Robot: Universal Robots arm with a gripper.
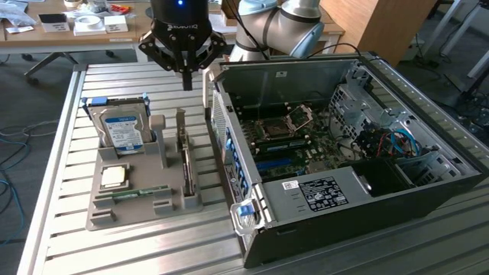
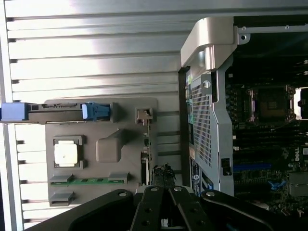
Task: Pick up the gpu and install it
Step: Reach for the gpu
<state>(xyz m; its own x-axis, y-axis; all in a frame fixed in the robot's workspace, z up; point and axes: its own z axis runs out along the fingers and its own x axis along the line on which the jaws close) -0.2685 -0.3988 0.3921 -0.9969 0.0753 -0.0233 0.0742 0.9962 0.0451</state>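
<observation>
While the end effector (image 1: 187, 86) hung pressed together above its far end, the gpu (image 1: 185, 160) stood on edge in the grey holder (image 1: 145, 209), just beside the open case (image 1: 306, 229) on the exterior view's left, counter (image 1: 114, 252) slats bare nearer.

Exterior view sits high and mid-range, angled down across the slatted bench (image 1: 61, 183), taking in the whole grey parts tray (image 1: 137, 213) and the open computer case (image 1: 328, 229). Wrist view looks straight down from the arm, closer in, with its own hand (image 2: 162, 197) in the foreground. Both share the tray, the bench slats around it, the case wall beside it and part of the board inside.
</observation>
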